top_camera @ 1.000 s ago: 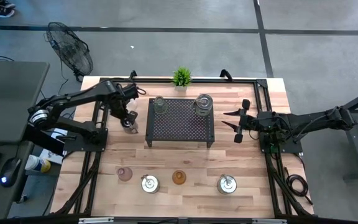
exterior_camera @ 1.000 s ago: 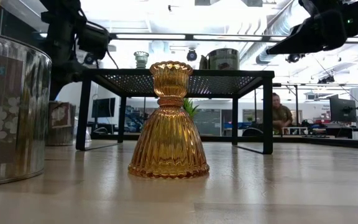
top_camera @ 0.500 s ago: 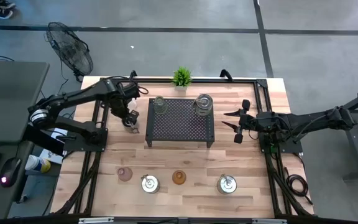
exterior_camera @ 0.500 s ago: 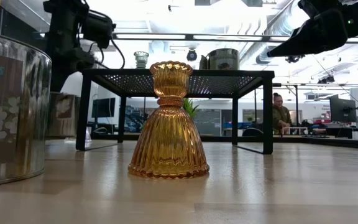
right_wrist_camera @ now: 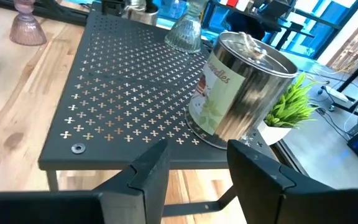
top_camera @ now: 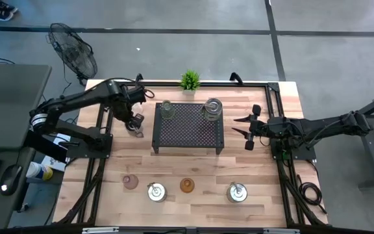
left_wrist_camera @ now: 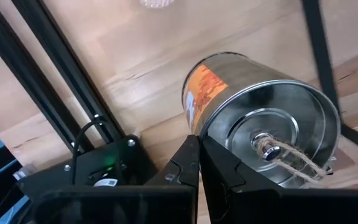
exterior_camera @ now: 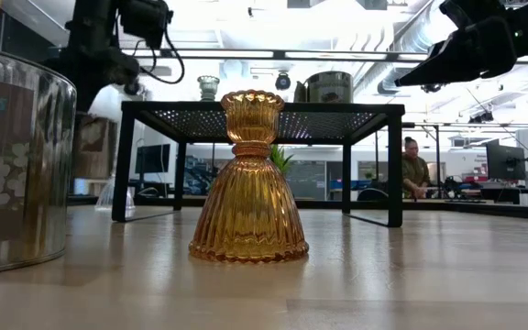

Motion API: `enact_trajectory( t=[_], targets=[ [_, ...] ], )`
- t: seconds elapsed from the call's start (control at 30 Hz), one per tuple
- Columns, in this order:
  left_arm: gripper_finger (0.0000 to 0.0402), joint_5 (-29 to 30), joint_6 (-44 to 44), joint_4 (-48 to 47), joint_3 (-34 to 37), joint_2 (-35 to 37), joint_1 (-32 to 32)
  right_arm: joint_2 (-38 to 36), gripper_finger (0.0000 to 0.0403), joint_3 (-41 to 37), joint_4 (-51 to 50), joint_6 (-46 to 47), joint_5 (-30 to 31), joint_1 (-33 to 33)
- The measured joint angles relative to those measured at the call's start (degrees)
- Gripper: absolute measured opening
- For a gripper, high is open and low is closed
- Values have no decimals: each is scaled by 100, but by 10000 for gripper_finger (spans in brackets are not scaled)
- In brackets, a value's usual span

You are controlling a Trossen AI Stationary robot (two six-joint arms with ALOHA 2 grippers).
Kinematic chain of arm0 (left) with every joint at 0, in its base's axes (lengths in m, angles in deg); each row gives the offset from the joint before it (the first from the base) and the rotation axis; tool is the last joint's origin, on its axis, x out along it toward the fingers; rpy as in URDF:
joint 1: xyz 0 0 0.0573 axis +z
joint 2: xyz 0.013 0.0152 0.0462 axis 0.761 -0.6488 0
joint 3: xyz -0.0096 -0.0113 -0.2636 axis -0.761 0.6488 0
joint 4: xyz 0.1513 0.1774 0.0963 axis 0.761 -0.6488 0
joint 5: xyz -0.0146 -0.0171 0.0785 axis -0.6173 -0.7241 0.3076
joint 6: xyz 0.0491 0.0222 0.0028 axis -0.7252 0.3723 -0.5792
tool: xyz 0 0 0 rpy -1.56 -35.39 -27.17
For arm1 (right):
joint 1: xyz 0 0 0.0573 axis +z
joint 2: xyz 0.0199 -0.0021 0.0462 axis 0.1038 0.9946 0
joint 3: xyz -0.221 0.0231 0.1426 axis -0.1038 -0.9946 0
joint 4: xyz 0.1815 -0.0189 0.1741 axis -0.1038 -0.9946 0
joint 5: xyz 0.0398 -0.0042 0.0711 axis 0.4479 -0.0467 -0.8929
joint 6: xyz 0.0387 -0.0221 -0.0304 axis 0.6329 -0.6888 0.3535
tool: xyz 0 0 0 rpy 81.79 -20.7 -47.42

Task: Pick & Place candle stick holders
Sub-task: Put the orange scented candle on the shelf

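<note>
Left claw (top_camera: 135, 123) shut on the rim of a silver tin holder, raised beside the black rack (top_camera: 188, 125); right claw (top_camera: 247, 130) parted, empty, off the rack's other side.

Left claw fingers (left_wrist_camera: 194, 168) pressed together, with a silver tin holder (top_camera: 137, 132) hanging from it, off the worktop (top_camera: 258, 166), by the rack's left edge. Right claw fingers (right_wrist_camera: 148, 165) apart, level with the rack top. On the rack: clear holder (top_camera: 166, 108) and silver tin holder (top_camera: 213, 108), both at its far edge. In front of the rack, well apart from it, a row: pink holder (top_camera: 130, 182), silver holder (top_camera: 156, 192), amber holder (top_camera: 186, 185), silver holder (top_camera: 236, 192).
</note>
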Motion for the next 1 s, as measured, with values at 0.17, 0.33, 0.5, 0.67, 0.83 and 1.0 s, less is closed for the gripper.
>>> enact_trajectory(
  t=[0.17, 0.33, 0.5, 0.67, 0.83, 1.0],
  targets=[
    [0, -5, 83, -200, -279, 2, 1, 2, 154, 0, -2, -4, -13, 0],
    [0, -9, 269, -577, -629, 2, -1, 1, 154, 0, -5, -4, -13, 2],
    [0, -5, 435, -708, -1009, 2, -221, 2, 154, 0, -7, -40, -11, 0],
    [0, -20, 592, -710, -1418, 3, -545, 2, 154, 0, -9, -48, -11, 2],
    [0, -10, 873, -706, -1712, 2, -874, 2, 154, 0, -9, -48, -11, 2],
    [0, -41, 1025, -703, -1949, 2, -1160, 0, 154, 0, -9, -19, -11, 0]
  ],
)
